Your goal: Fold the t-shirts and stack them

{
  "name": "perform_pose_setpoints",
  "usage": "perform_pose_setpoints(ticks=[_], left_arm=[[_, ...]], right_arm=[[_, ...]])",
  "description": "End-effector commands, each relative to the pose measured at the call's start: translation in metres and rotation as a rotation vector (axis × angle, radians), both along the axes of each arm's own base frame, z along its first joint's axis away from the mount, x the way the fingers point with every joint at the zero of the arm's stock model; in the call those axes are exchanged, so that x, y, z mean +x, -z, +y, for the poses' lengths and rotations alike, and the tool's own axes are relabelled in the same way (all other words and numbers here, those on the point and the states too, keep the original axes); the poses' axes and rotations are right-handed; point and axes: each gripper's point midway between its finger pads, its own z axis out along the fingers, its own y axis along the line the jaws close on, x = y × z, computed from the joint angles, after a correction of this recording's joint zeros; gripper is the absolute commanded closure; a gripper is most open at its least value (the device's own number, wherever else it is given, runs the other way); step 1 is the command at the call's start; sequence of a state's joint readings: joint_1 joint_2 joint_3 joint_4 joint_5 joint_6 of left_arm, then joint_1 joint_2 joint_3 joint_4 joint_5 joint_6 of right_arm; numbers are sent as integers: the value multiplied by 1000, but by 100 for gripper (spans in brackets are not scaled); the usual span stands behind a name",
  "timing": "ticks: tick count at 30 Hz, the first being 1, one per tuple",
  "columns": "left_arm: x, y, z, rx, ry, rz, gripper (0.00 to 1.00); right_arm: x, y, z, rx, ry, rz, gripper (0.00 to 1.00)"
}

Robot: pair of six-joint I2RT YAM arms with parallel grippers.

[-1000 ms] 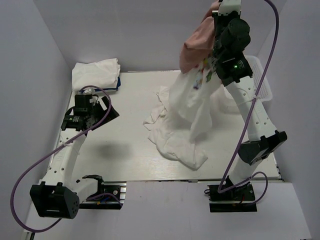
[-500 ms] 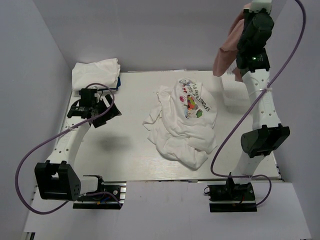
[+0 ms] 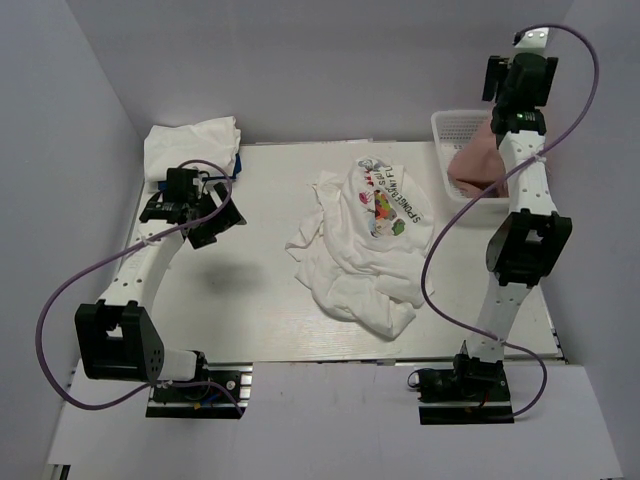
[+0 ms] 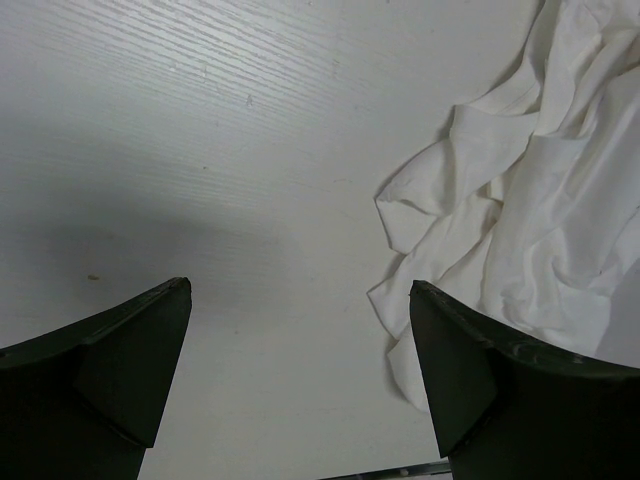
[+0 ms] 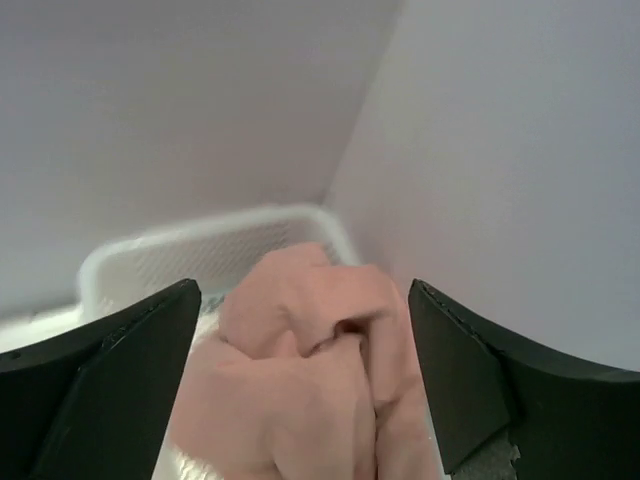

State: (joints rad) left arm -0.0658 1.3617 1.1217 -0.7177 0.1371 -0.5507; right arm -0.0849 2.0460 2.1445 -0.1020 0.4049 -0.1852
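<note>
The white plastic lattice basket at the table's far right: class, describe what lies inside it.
A dusty pink cloth t-shirt lies crumpled inside the white plastic lattice basket, filling much of it. The basket's floor and anything beneath the shirt are covered, so they cannot be seen.

Robot lab cell: plain white walls (image 3: 280, 70), left arm (image 3: 150, 268), right arm (image 3: 522, 240) bolted to table (image 3: 250, 300).

top camera looks down from behind both bases over the whole white wood-grain table (image 3: 250, 310); left wrist close above it, sharing the crumpled white t-shirt heap (image 4: 520, 200); right wrist close on the white plastic lattice basket (image 5: 200, 228), also shared.
</note>
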Motion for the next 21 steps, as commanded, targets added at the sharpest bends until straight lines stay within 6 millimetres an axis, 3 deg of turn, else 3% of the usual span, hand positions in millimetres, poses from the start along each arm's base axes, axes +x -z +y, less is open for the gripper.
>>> perform_pose_setpoints(ticks=[1,3,4,6,7,8,9,10,12,13,14,16,17,19,21], left_arm=[[10,-24,-5,-20,10,-72,0],[8,-24,-5,-20,10,-74,0],[8,-24,-5,-20,10,-74,0],[5,-23,-4,-20,10,-72,0],[2,-22,-4,-20,10,-71,0],[1,-26,-4,-15,17,-88,0],[-2,-24,-4,-15,17,-83,0],[-7,-26,-3,-15,17,-86,0],[-15,-22,-3,-15,17,-74,0],[-16,-25,-2,-9,25,-87,0],[-23,-24,1,9,25,-79,0],[-26,-28,4,27,21,-94,0],[-31,-25,7,37,13,-81,0],[-38,-29,7,37,13,-93,0],[-41,-30,8,42,19,-106,0]], right_arm=[[-4,-9,48,50,-242,35,10],[-13,-12,81,61,-404,68,10],[-19,-7,107,90,-538,98,10],[-35,-11,134,127,-639,112,10],[-44,-1,159,150,-740,148,10],[-50,15,170,167,-781,191,10],[-63,8,183,172,-839,187,10],[-75,40,216,210,-931,265,10],[-85,55,233,223,-963,304,10],[-90,62,252,227,-976,323,10],[-94,92,254,251,-955,384,10],[-101,118,276,294,-952,431,10],[-99,133,275,290,-906,450,10],[-101,168,295,324,-881,516,10],[-97,187,299,339,-817,549,10]])
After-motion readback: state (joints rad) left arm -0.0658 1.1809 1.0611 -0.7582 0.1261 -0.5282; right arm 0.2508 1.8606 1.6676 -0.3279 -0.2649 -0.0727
